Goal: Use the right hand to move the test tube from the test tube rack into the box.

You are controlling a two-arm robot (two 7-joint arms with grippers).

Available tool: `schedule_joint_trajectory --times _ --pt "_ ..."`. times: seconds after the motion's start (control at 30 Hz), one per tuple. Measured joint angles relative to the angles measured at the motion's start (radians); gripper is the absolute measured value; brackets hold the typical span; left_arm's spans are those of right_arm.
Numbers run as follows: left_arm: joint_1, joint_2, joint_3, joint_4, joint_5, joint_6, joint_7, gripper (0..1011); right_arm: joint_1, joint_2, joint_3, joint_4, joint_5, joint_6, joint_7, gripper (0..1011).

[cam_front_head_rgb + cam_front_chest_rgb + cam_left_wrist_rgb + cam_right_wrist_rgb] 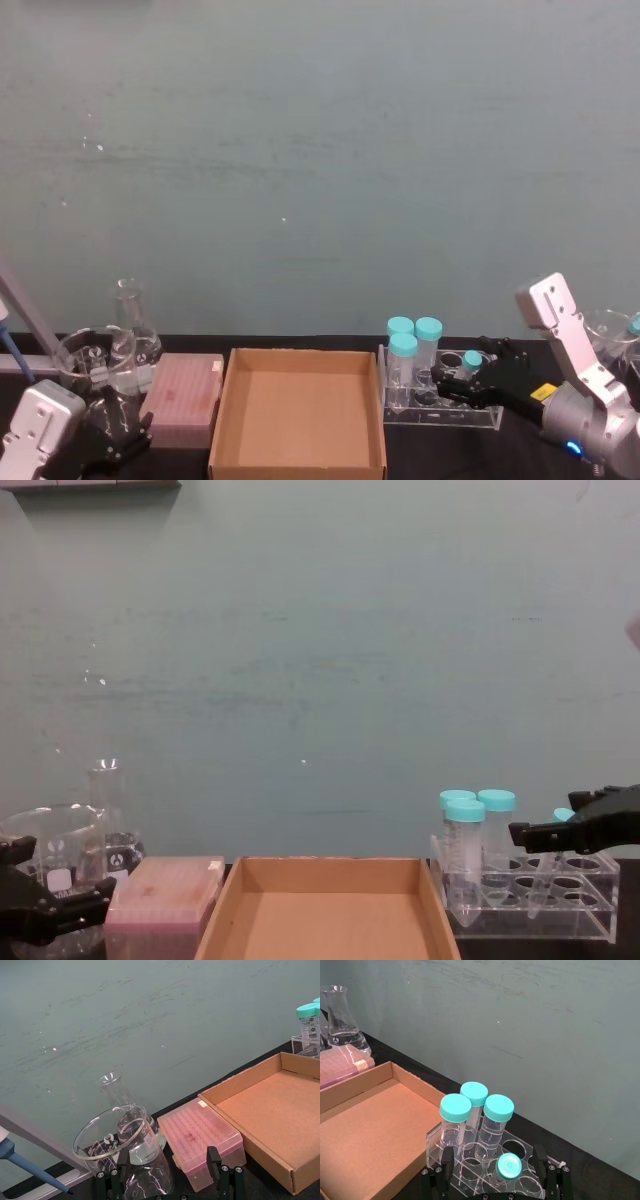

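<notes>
Right end effector (493, 1155) is down at the rack (436, 1142), on the right side of the dark tabletop (590, 1170). Its two black fingers (444, 1167) are spread wide, one on either side of the slim test tube (509, 1166), and there is a gap on both sides, so nothing is gripped. The tube stands upright in a hole in the row of the rack nearest the end effector, its small teal cap poking up above the top plate. In the chest view that cap peeks out just behind the black fingers, and the pointed tip shows through the clear acrylic below.

Three fat teal-capped tubes (403, 347) stand together at the end of the rack nearest the box. The cardboard box (300, 415) sits just beside the rack on its left, in the middle of the tabletop, with its brown floor bare.

On the far side of the box lies a pink lidded plastic case (185, 398), touching or nearly touching the box wall. Past it are a glass flask (130, 320) and a glass beaker (90, 360).

Left end effector (167, 1160) is low at the left edge, in front of the beaker and pink case, with its fingers set wide apart and holding nothing.
</notes>
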Motion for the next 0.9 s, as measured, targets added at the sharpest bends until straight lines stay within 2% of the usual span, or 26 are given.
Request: schedule_joint_trajectory --times 0.3,0.9 --pt "0.000 0.000 0.000 0.000 0.000 0.000 0.000 1000 0.025 -0.023 0.006 0.051 -0.025 -0.004 0.014 1003" --pt "0.000 0.000 0.000 0.000 0.000 0.000 0.000 1000 0.036 -0.036 0.022 0.078 -0.058 -0.005 0.030 1003"
